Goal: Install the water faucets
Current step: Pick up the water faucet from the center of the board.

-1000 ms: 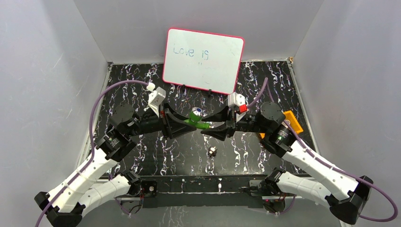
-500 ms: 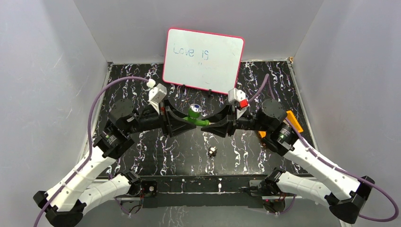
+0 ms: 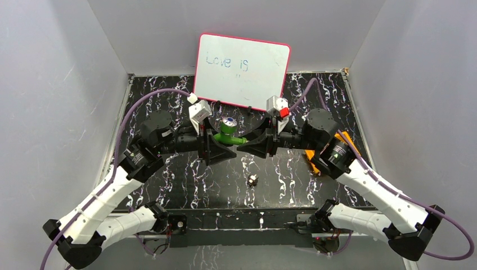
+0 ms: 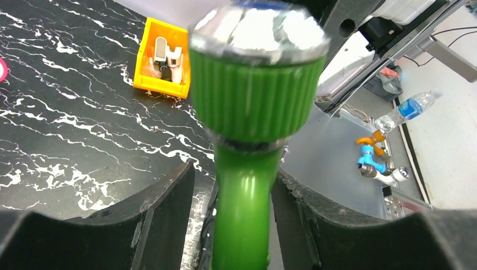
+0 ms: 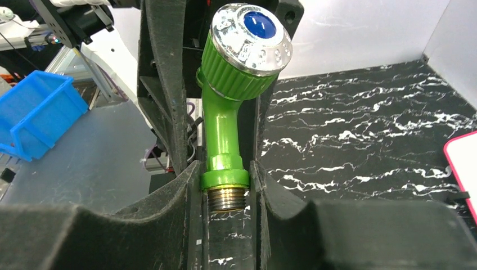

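The green faucet hangs in the air between my two grippers, above the middle of the black marbled table. Its blue-and-silver knob points up. My left gripper is part open around the green body from the left. My right gripper is shut on the green collar from the right. The silver threaded end sticks out between the right fingers. The knob's side fills the top of the left wrist view.
A whiteboard with a red rim leans on the back wall just behind the grippers. An orange tray with metal pieces sits at the right, partly under the right arm; it also shows in the left wrist view. A small metal piece lies near the front.
Both grippers barely moved, keeping the faucet between them. The faucet's knob is now turned more upright.
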Robot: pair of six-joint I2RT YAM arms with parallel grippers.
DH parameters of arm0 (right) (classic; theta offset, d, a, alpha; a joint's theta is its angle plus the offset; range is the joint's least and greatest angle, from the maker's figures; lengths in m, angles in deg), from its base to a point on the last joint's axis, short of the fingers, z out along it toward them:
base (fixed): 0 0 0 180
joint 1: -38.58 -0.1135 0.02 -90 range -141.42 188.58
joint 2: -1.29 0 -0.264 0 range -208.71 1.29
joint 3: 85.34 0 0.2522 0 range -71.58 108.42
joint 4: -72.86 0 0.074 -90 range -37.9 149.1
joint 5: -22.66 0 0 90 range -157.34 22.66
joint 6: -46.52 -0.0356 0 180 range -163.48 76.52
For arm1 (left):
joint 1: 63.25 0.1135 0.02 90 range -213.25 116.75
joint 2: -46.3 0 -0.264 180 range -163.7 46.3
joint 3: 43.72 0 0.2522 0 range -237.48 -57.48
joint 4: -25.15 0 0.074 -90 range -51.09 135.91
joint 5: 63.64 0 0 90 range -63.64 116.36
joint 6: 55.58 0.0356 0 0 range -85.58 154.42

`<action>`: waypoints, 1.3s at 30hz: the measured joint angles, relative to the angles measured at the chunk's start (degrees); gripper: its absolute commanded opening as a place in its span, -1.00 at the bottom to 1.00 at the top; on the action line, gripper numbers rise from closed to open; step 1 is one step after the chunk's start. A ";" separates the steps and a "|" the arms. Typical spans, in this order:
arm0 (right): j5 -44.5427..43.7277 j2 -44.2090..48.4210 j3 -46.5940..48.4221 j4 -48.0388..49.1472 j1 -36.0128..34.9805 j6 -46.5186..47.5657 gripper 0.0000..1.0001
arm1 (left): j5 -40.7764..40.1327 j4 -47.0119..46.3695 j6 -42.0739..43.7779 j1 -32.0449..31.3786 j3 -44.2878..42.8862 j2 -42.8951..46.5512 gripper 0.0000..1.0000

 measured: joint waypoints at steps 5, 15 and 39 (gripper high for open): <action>0.26 -1.64 1.49 -4.04 0.00 0.96 -1.00 | 0.81 1.66 1.53 0.00 -1.55 -1.36 0.02; 2.10 -2.54 3.91 -9.55 0.00 2.45 -1.00 | 0.92 3.78 4.42 0.00 -2.89 -1.44 -0.09; 4.04 -5.11 7.63 -16.59 0.52 5.33 -0.18 | 4.44 6.62 6.16 0.00 -4.39 -5.44 -1.00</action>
